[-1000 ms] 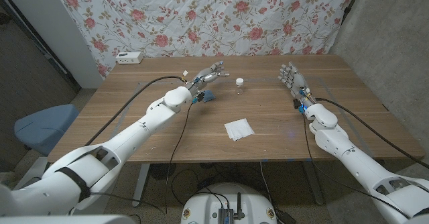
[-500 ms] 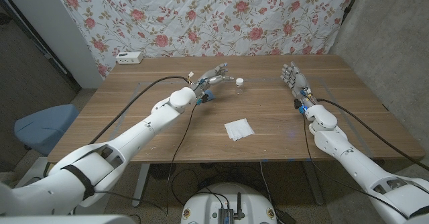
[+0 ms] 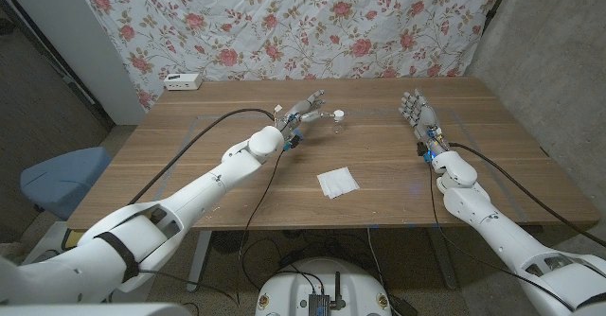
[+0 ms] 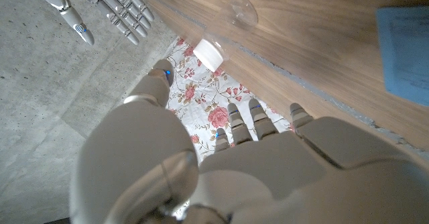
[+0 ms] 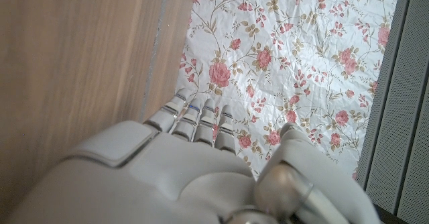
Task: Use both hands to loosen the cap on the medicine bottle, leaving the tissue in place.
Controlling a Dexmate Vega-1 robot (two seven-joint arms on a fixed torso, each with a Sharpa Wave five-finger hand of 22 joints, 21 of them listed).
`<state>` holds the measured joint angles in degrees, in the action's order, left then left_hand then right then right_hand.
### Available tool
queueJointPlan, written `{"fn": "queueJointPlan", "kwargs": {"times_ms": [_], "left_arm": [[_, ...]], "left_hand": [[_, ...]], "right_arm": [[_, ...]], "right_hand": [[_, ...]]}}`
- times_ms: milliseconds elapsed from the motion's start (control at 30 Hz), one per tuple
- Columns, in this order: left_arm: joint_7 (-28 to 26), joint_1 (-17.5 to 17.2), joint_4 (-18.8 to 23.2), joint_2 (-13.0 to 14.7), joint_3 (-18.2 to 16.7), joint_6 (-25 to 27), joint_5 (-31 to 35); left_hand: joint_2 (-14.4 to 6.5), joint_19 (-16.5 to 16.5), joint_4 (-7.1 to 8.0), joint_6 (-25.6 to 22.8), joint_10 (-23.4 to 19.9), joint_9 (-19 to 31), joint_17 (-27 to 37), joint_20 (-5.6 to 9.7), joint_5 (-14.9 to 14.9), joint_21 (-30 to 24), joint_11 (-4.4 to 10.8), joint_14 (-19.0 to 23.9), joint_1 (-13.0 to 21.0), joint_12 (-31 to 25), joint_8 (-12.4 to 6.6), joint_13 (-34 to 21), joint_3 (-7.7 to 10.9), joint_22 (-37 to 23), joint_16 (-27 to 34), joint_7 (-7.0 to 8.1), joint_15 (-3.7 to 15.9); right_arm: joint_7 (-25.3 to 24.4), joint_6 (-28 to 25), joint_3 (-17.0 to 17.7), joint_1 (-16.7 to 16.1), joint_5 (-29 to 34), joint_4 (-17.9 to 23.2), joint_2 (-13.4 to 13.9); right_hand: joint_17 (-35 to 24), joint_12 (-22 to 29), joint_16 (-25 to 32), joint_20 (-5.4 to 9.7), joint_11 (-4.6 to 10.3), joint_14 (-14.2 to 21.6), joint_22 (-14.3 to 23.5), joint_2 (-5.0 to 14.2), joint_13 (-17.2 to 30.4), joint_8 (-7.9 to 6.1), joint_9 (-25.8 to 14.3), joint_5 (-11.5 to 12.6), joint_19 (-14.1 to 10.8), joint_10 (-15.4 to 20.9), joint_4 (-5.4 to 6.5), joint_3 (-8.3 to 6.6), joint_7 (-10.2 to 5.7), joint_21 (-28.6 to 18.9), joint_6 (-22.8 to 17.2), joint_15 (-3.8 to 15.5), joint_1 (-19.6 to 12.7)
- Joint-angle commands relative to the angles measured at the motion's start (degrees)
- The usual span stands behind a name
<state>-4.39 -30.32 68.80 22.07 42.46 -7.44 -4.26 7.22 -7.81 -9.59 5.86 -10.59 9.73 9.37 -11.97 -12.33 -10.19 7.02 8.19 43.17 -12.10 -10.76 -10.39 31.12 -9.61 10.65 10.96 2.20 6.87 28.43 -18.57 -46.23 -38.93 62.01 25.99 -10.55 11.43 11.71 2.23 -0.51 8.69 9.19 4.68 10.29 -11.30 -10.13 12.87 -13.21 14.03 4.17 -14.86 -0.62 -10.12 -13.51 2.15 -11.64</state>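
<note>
Bottle (image 3: 339,116): upright, apparently just beyond left hand (image 3: 309,107) fingertips, fingers spread, holding nothing; right hand (image 3: 415,110) well apart from bottle, fingers open

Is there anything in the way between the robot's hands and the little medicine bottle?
Nothing visible is. The left hand is open right beside the medicine bottle, with only bare wood between them. The right hand waits open farther off, also with bare table between. The tissue lies nearer the robot, out of both paths.
</note>
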Motion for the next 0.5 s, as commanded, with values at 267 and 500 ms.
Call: {"fn": "queueJointPlan", "kwargs": {"times_ms": [267,500], "left_arm": [[-7.29,0.60,-3.54,-2.20,2.20,-0.95,6.37],[-8.84,0.49,-4.35,-2.76,2.45,-0.76,7.17]], "left_hand": [[0.26,1.12,0.19,-0.58,-4.55,0.21,0.06,0.27,-0.64,-0.59,0.22,4.12,2.33,-0.99,-0.22,0.09,-1.45,-0.06,0.49,1.22,4.41],[0.84,1.34,-0.01,-0.87,-6.36,0.20,0.03,0.44,-0.96,-0.50,0.81,6.04,3.57,-0.98,-0.20,0.15,-2.11,-0.04,0.50,1.42,4.92]], "right_arm": [[-0.22,0.91,0.57,-0.32,-0.52,-0.52,-0.45],[-0.10,1.10,0.62,-0.15,-0.59,-0.95,-0.61]], "right_hand": [[-0.17,-0.15,-0.22,5.22,0.28,0.15,0.29,0.24,0.08,0.02,-0.14,-0.26,-0.03,0.04,-0.43,-0.06,-0.06,-0.24,-0.59,1.01,0.19],[-0.18,-0.21,-0.25,5.12,0.29,0.20,0.29,0.28,0.09,0.04,-0.15,-0.29,-0.05,0.07,-0.47,-0.07,-0.13,-0.29,-0.69,0.95,0.25]]}}
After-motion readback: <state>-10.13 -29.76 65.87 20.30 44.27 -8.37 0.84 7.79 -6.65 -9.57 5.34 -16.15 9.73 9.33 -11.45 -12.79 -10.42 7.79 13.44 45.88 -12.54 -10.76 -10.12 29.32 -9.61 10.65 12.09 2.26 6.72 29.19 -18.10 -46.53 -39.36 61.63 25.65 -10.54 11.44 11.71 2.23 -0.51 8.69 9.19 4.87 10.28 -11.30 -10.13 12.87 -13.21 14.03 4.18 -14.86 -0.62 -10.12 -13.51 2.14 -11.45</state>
